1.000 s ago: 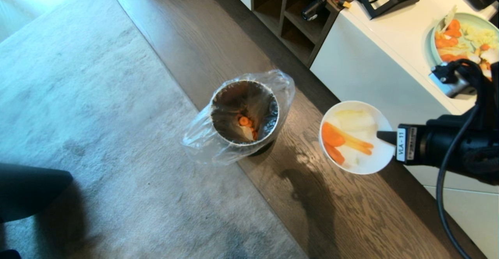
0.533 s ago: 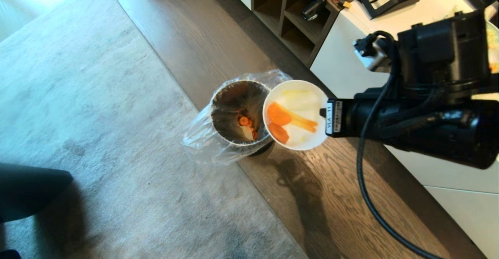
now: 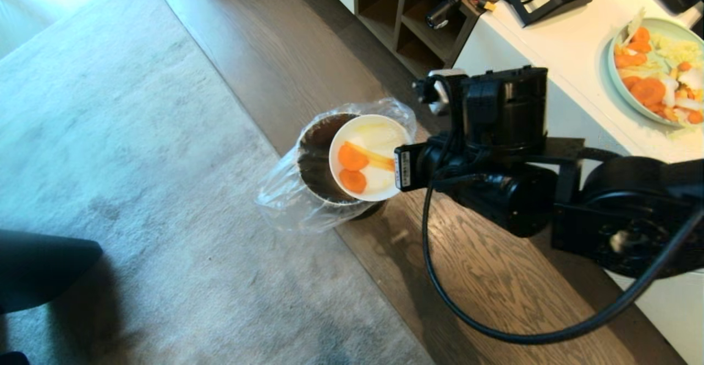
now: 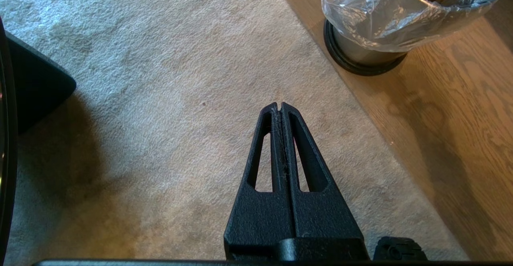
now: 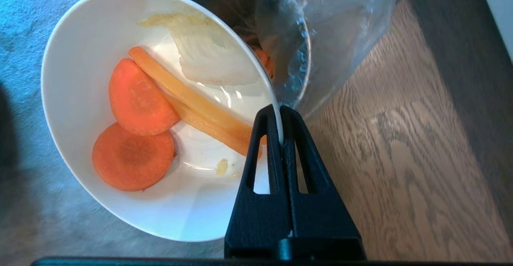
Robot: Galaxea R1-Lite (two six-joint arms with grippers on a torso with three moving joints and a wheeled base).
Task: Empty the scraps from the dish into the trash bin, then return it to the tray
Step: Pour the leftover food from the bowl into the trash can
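1. A glossy round white bowl (image 3: 369, 157) sits at the centre of the head view, over the brushed-metal trash bin (image 3: 314, 161) with its clear liner, mouth facing up.
2. Orange carrot slices and pale vegetable scraps (image 5: 160, 109) lie inside; the carrot stick runs diagonally.
3. The right gripper (image 5: 280, 115) is clamped on the bowl's rim.
4. The left gripper (image 4: 280, 106), jaws together, hangs empty over grey carpet (image 4: 140, 77).

Glossy white bowl (image 3: 369, 157), orange carrot slices (image 3: 352, 158), brushed-metal trash bin (image 4: 362, 51) with clear liner, pale-green plate (image 3: 620, 82), grey carpet (image 3: 110, 161), black claw (image 5: 280, 111)
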